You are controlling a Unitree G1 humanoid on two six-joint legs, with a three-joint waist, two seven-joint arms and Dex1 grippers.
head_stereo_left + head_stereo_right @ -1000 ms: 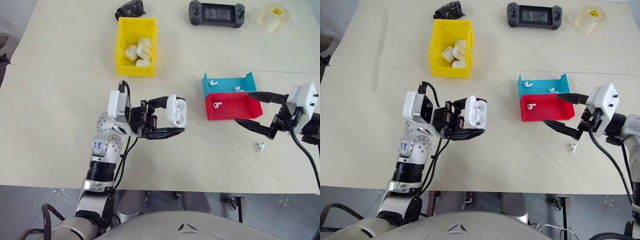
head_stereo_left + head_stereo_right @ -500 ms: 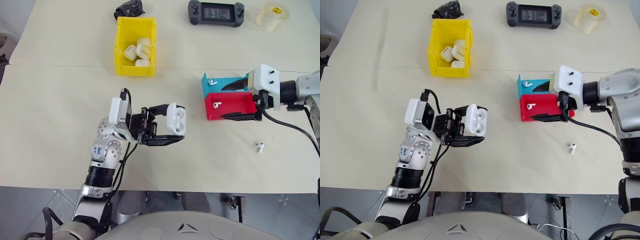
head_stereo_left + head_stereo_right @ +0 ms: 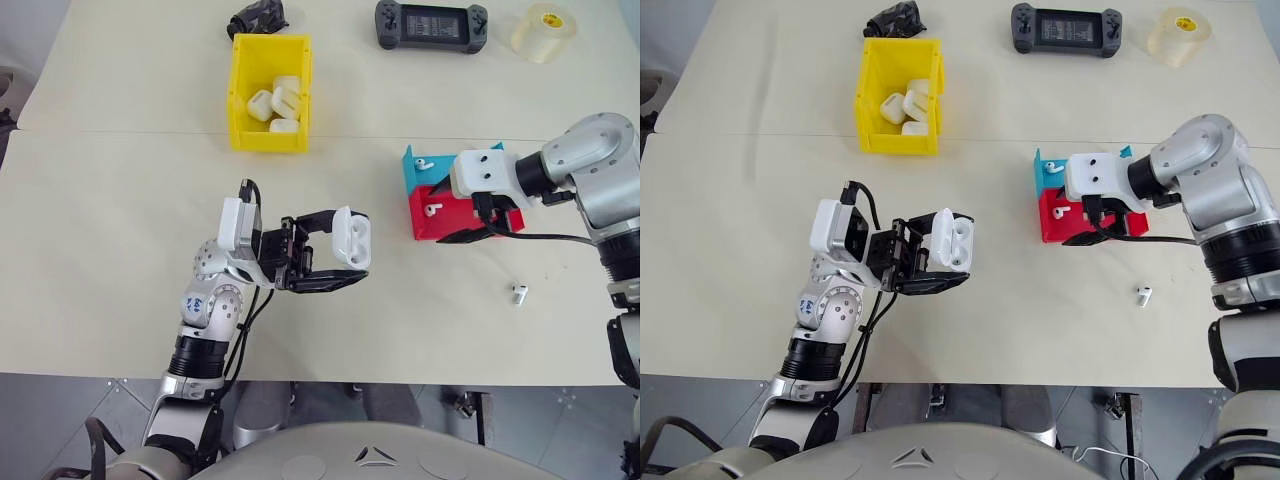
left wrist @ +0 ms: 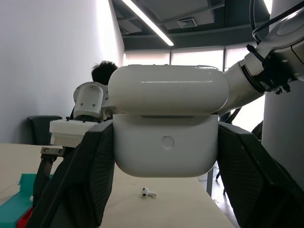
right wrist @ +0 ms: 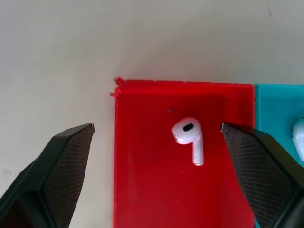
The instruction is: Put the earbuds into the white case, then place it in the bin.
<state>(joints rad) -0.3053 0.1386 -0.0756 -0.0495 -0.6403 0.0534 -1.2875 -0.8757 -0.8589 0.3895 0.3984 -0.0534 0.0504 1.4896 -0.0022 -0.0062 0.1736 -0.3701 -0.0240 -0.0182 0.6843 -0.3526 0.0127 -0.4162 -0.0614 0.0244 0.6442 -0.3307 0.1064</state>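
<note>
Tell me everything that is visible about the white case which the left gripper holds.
The white case is small, glossy plastic with rounded corners. Its hinged lid stands open, and the head views show sockets inside. The left wrist view shows a thin seam under the lid and a small round button below it. The left gripper holds it above the table, one black finger pressing each side. Nothing else touches it.

The right hand's (image 3: 1076, 216) white wrist housing hides much of the low red plastic tray (image 3: 1052, 229) and the low teal plastic tray (image 3: 1047, 172) behind it. In the left wrist view the small glossy white rounded case (image 4: 166, 127) blocks the scene behind it, and the tiny white object on the cream tabletop (image 4: 190, 197) beneath, possibly an earbud (image 4: 148, 192), is too small to tell. A person's dark hair (image 4: 105, 71) shows above the right hand's housing, the rest hidden.
</note>
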